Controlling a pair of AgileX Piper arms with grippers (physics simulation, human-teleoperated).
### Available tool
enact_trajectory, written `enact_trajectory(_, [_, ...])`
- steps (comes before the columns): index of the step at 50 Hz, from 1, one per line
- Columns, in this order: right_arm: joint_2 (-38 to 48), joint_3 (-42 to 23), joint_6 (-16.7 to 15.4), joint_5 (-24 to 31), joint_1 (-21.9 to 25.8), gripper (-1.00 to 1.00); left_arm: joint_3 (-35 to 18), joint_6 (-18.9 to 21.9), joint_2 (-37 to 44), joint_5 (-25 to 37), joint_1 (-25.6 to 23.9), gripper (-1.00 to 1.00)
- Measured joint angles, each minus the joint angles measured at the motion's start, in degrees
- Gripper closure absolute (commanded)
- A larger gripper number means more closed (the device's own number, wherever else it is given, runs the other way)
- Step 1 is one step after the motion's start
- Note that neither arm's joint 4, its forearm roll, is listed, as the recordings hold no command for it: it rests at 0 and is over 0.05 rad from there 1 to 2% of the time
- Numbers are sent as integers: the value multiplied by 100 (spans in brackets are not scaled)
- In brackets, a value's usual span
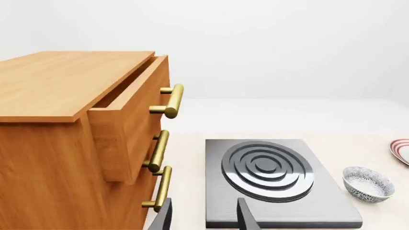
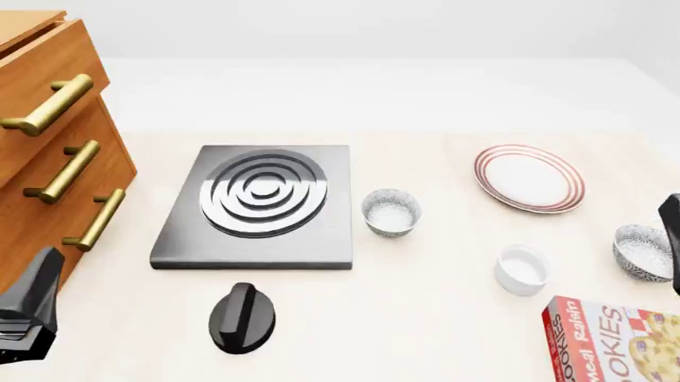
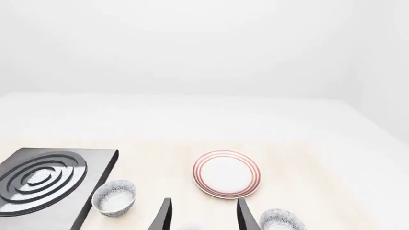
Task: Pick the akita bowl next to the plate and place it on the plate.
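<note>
The plate (image 2: 529, 177), white with red rings, lies at the right back of the table. One speckled akita bowl (image 2: 642, 252) stands to its front right, near the table's right edge; it also shows in the right wrist view (image 3: 281, 220). A second akita bowl (image 2: 391, 212) stands between the stove and the plate. My right gripper (image 3: 203, 218) is open and empty, hovering at the right edge (image 2: 671, 239) just beside the right-hand bowl. My left gripper (image 1: 204, 218) is open and empty, low at the front left (image 2: 30, 309).
A black stove plate (image 2: 260, 203) lies left of centre with its knob (image 2: 242, 317) in front. A wooden drawer cabinet (image 2: 48, 151) stands at the left, top drawer ajar. A white ramekin (image 2: 521, 269) and a cookie box (image 2: 616, 341) sit at the front right.
</note>
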Motion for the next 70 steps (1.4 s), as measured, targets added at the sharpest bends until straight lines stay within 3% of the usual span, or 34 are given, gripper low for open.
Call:
enact_trajectory(28, [2029, -2312, -421, 1259, -14, -100, -1, 0, 2, 0, 0, -100])
enact_trajectory(47, [3483, -3727, -215, 2210, -241, -100, -1, 0, 2, 0, 0, -100])
enact_trajectory(59, [4219, -4180, 105, 2544, -414, -100, -1, 0, 2, 0, 0, -100])
enact_trajectory(70, [4757, -4365, 130, 2689, -649, -100, -1, 0, 2, 0, 0, -100])
